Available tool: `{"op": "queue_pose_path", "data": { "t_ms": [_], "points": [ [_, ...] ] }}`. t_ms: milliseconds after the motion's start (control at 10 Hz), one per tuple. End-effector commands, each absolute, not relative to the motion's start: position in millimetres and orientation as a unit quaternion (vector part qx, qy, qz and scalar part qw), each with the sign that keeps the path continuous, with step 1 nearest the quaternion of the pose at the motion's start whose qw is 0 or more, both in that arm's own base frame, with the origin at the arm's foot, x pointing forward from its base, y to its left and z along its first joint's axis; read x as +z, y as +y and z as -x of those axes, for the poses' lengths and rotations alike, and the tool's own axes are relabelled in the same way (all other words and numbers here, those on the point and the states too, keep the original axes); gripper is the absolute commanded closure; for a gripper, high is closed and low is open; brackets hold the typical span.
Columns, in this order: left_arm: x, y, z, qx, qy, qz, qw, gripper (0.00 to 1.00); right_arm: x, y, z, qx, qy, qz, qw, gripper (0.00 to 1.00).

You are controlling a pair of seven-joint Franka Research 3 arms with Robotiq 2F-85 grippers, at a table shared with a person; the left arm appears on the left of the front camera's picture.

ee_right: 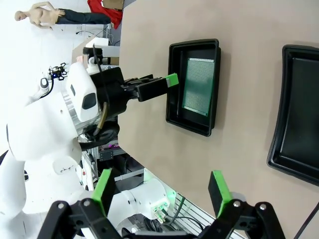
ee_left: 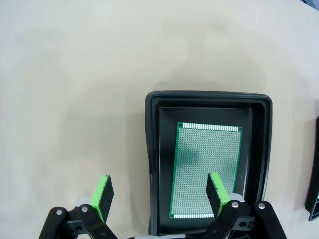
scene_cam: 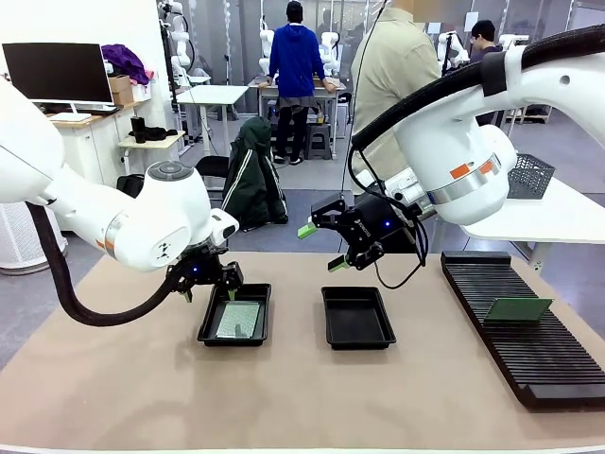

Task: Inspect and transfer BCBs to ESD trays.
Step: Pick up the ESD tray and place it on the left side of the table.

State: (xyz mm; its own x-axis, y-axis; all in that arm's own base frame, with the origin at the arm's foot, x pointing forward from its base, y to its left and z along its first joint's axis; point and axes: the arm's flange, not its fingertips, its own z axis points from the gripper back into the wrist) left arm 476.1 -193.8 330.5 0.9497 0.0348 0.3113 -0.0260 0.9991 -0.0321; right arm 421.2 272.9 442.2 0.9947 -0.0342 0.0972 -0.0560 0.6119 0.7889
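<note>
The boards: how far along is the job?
Done: a board lies flat in the left tray. In hand: nothing; left gripper open above that tray's edge, right gripper open midair. Left: the right tray is empty; a second board stands in the rack.

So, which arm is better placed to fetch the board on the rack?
The right, probably. The board stands on the rack at the robot's right; the right gripper hangs open near the empty tray, on that side. The left gripper is open over the filled tray, farther off.
</note>
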Motion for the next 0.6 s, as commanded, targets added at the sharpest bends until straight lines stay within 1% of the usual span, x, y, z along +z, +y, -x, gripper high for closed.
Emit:
{"op": "queue_pose_path", "data": {
  "t_ms": [0,400,500],
  "points": [
    [318,-202,-484,0.022,-0.168,0.014,0.985,0.00,442,274,-421,0.004,-0.052,-0.440,0.896,0.00],
    [306,-197,-490,0.020,-0.157,0.017,0.987,0.08,442,274,-421,0.004,-0.052,-0.440,0.896,0.00],
    [305,-196,-490,0.020,-0.156,0.016,0.987,0.12,442,274,-421,0.004,-0.052,-0.440,0.896,0.00]
  ]
}}
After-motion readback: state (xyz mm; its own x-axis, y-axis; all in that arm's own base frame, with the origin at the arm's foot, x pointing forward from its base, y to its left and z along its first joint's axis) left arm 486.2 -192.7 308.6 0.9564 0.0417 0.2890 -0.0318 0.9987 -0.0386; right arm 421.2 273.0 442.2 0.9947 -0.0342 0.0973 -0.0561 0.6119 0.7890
